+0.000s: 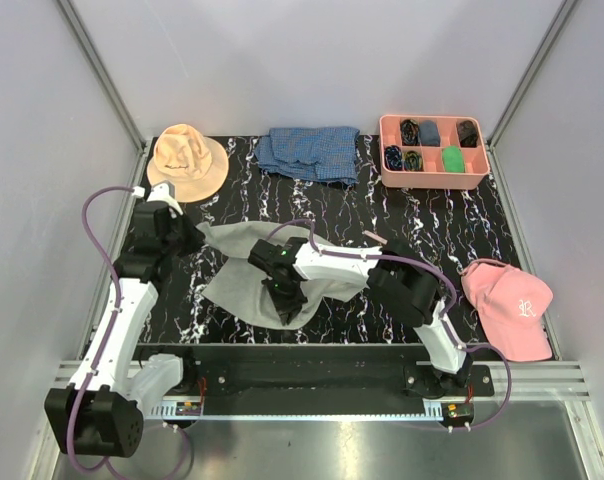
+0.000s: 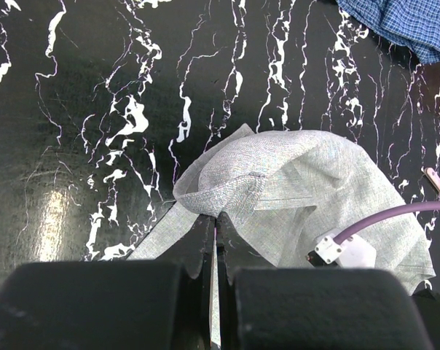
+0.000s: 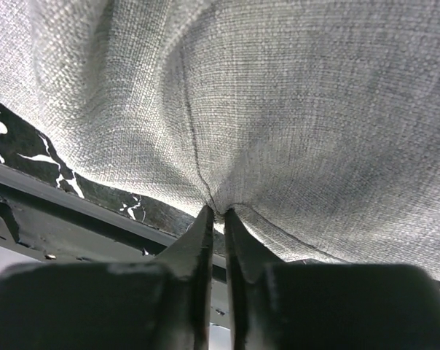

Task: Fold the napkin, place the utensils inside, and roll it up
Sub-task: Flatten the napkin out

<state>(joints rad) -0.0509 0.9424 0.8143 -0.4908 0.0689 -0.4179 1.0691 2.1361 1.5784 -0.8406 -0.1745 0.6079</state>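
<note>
The light-grey napkin [image 1: 244, 285] lies crumpled at the table's middle, partly lifted and twisted. My left gripper [image 1: 194, 236] is shut on the napkin's far-left corner; in the left wrist view the cloth [image 2: 293, 189] bunches right at the fingertips of this gripper [image 2: 217, 219]. My right gripper [image 1: 288, 304] reaches in from the right, over the napkin's near edge. In the right wrist view, that gripper [image 3: 218, 213] pinches a puckered fold of the cloth [image 3: 278, 109]. One pale pink utensil handle [image 1: 374, 238] pokes out past the napkin's right side, also visible as the handle [image 2: 438, 182]; the rest is hidden.
An orange bucket hat [image 1: 187, 160] sits at the back left, a blue checked cloth [image 1: 310, 152] at the back middle. A pink compartment tray [image 1: 432, 181] stands at the back right. A pink cap [image 1: 507, 305] lies at the right. The right arm's purple cable [image 2: 395, 215] crosses the napkin.
</note>
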